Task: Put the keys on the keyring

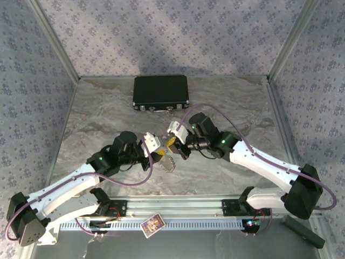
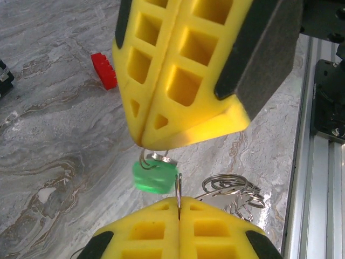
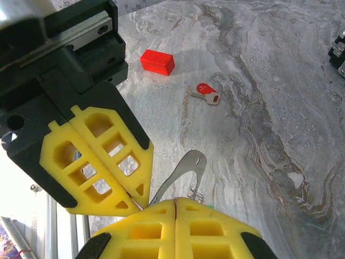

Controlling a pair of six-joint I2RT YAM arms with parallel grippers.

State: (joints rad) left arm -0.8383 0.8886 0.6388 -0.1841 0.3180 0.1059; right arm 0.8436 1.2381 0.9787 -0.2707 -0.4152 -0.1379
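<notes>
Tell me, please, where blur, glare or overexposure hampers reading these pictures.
Left wrist: the green key is blurred, the keyring glints. Right wrist: the lower-left corner is blown out white, while the red key is crisp. Top external: evenly lit, a soft sheen on the table, small parts unreadable.

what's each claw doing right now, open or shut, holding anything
left claw: shut, pinching the keyring
right claw: shut on the green key

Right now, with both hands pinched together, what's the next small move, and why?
Probably nudge the right hand to slide its green key along the keyring: the left hand pinches the ring's wire, and the key hangs right beside it.
</notes>
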